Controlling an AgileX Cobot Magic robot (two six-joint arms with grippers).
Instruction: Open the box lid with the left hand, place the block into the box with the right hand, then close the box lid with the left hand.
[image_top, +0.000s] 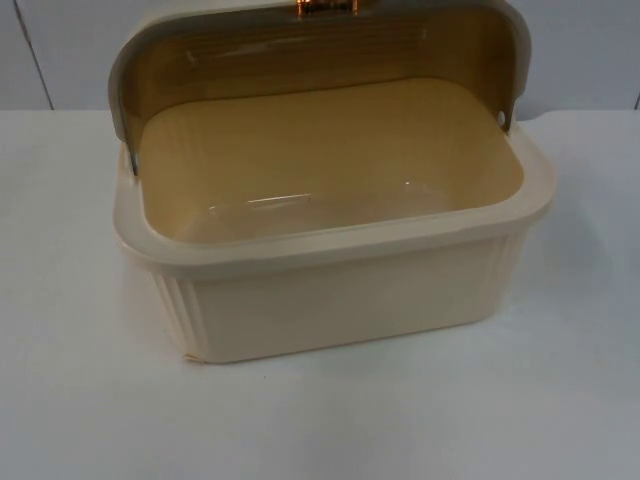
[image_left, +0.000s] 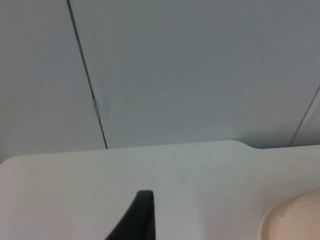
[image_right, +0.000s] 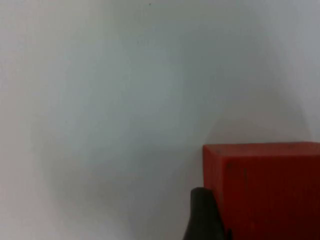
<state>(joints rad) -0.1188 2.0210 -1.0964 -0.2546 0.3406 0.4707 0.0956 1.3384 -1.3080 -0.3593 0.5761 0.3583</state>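
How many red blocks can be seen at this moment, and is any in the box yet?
1. The red block is seen in the right wrist view, on the white table right beside the right gripper's fingertip. The open box holds none; others may lie out of view.

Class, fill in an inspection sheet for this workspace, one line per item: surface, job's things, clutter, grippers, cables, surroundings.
Surface: white table top, bare around the box.
Job's things: cream box with lid raised, nothing lying inside; red block on the table beside the right gripper's fingertip.
Clutter: nothing seen.
Grippers: left gripper's fingertip over the table, near the box's edge; whether either is open or shut cannot be told.
Cables: nothing seen.
Surroundings: grey partition wall behind the table.
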